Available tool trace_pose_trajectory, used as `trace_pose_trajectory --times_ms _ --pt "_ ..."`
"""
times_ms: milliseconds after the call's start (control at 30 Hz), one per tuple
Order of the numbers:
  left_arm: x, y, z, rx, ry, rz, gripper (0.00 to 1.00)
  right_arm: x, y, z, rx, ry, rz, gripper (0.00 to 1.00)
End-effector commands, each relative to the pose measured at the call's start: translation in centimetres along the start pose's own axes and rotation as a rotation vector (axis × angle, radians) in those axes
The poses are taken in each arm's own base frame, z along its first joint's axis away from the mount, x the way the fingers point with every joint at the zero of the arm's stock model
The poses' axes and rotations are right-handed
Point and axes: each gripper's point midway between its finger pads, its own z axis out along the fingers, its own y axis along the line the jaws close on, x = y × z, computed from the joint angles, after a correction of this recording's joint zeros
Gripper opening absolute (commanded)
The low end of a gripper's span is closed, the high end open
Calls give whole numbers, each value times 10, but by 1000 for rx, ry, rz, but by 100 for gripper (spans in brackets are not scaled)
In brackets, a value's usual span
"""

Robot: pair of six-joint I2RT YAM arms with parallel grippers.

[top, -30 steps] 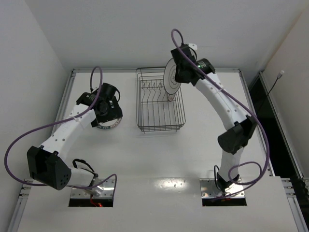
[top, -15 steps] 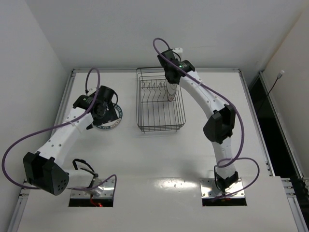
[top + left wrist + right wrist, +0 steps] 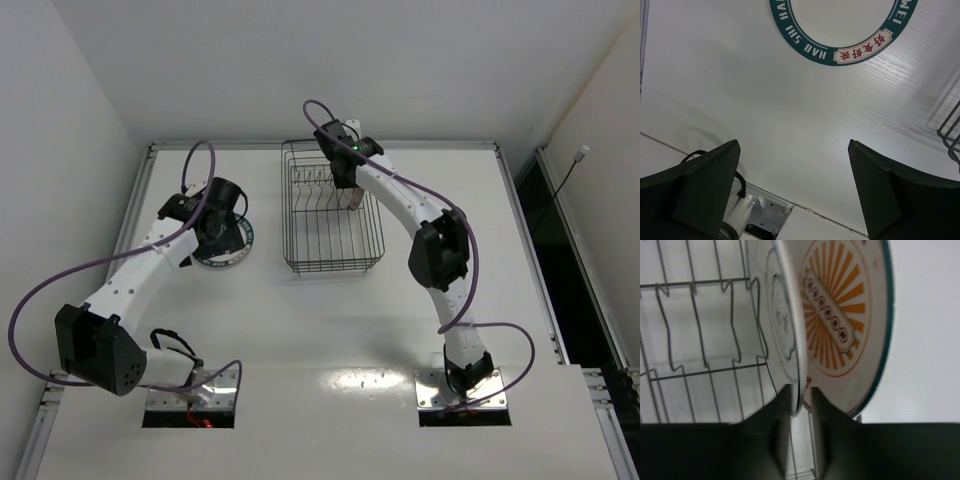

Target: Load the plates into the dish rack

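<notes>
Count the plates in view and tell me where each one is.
3. The teal-rimmed plate lies flat on the table, left of the dish rack. The white plate stands upright in the rack, pinched by the right gripper. The orange-rayed plate stands beside it.

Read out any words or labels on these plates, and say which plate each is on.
"HAO SHI HA": white capitals on the band of the teal-rimmed plate, cut off by the frame.
"WEI": same band, partly cut off, uncertain.
Red Chinese characters, cream panel, same band: too blurred to read.
Orange sunburst plate: strip of tiny symbols, unreadable.
White plate: no text visible.
</notes>
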Motion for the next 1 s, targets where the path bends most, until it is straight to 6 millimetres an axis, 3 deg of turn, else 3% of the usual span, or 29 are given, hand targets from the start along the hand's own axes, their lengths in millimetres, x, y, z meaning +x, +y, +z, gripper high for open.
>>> trace_pose_trajectory --times_ms 0,100,167,233,300,333,367,400,433,467,567,667,700,733,767,800,833,867,933,967 --pt "-4 0 3 -11 -27 29 88 4 15 -8 -107 37 22 26" --pt "-4 2 10 -33 -34 53 88 -6 14 -25 -168 29 56 51" --pt "-7 3 13 -42 -53 71 88 -11 9 -40 -179 32 68 83" --pt "-7 3 19 -48 -69 91 88 -30 1 -68 -206 -9 104 97" --pt "-5 4 26 -56 -74 109 88 -43 -8 -92 -237 -44 126 100" --pt "-5 -2 31 -39 -77 124 88 -61 -19 -126 -281 -102 158 100" --pt "-3 -6 38 -33 -66 141 88 -67 -20 -144 -337 -122 171 100" --pt "-5 -10 43 -27 -76 157 88 -76 -31 -176 -391 -171 184 100" --pt "2 -11 48 -37 -56 187 88 -72 -24 -175 -423 -157 177 100" --pt "0 -18 53 -21 -64 193 88 -78 -30 -209 -506 -190 189 100" --pt "6 -20 73 -66 -52 255 88 -69 -30 -244 -626 -175 174 100" --pt "7 -12 85 -72 4 172 88 -46 -36 -265 -698 -132 131 100" --pt "9 -22 83 21 43 115 88 -34 -41 -272 -714 -118 125 100" --pt "5 -14 81 65 48 13 88 -29 -41 -277 -740 -120 111 100" --pt "3 -28 75 194 66 -59 88 -17 -41 -271 -731 -96 105 100" --pt "12 -27 76 249 99 -118 88 -17 -46 -283 -758 -126 111 100" --pt "0 -17 70 314 75 -269 88 -13 -49 -284 -757 -128 99 100" --pt "7 -31 67 459 114 -340 88 -11 -50 -284 -755 -130 86 100" --pt "17 -28 77 512 191 -456 88 -7 -52 -283 -759 -111 77 100" --pt "9 -36 80 581 172 -532 88 -9 -52 -285 -767 -115 60 100"
